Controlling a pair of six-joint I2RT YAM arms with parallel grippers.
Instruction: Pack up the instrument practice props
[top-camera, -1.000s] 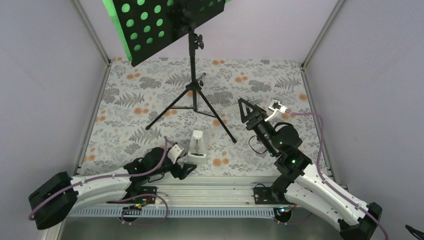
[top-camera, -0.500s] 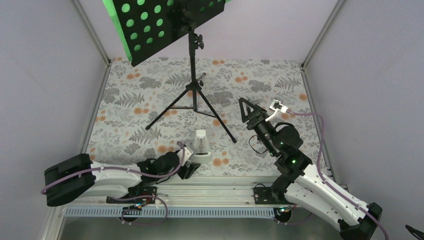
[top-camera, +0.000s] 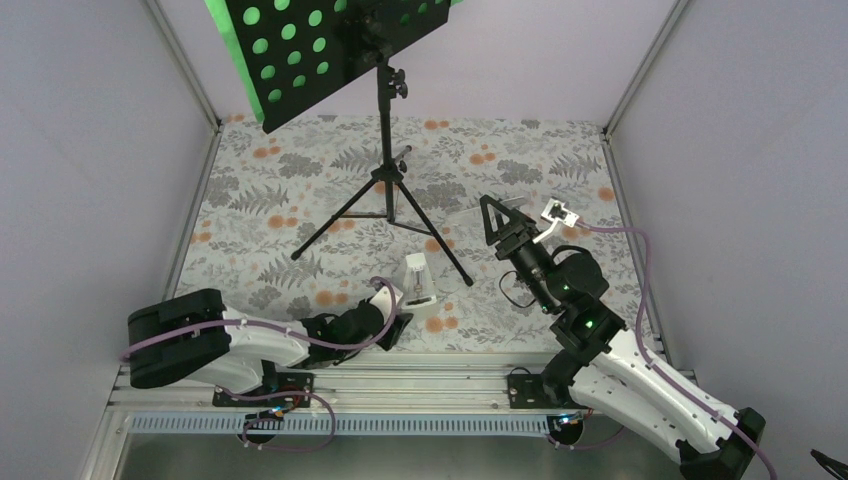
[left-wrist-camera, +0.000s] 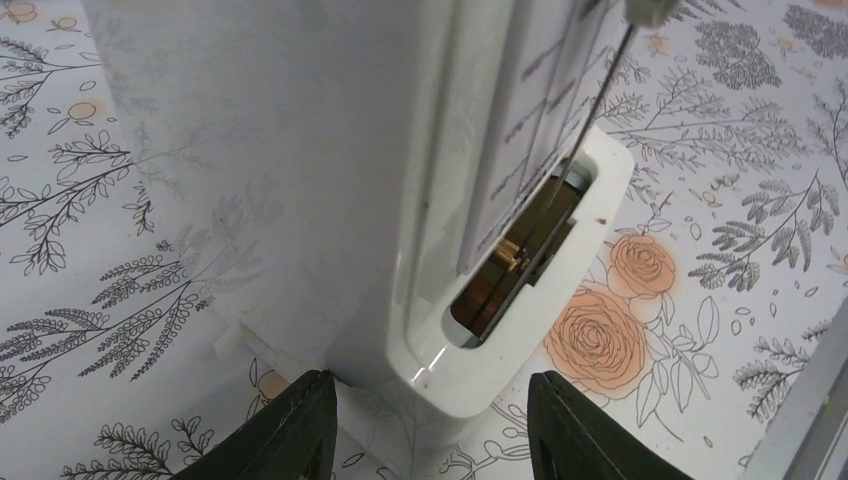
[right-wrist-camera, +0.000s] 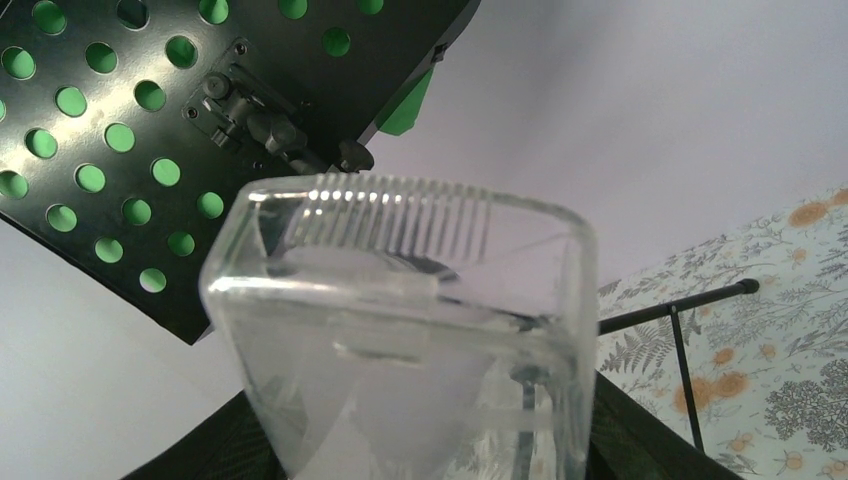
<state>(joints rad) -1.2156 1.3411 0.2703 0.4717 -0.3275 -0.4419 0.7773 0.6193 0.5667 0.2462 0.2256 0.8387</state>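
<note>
The black music stand (top-camera: 385, 150) stands at the back on its tripod, its round-holed desk (top-camera: 320, 50) tilted, with green pages (top-camera: 238, 70) behind it. The white metronome (top-camera: 420, 278) stands near the front, close to a tripod leg. My left gripper (top-camera: 398, 322) is open right in front of it; in the left wrist view the metronome (left-wrist-camera: 350, 180) fills the frame and its base sits between the open fingertips (left-wrist-camera: 300, 425). My right gripper (top-camera: 497, 212) is raised and shut on a clear plastic cover (right-wrist-camera: 410, 330). The desk (right-wrist-camera: 130, 130) and pages (right-wrist-camera: 405, 110) show beyond it.
The floral mat (top-camera: 300, 200) covers the table inside grey walls. Tripod legs (top-camera: 440, 245) spread across the middle. A metal rail (top-camera: 420, 385) runs along the near edge. A small white part (top-camera: 555, 213) sits on the right wrist's cable.
My left arm has swung right and forward. The metronome has shifted right and a little farther away, and turned, with the gripper at its base. The right arm has not moved.
</note>
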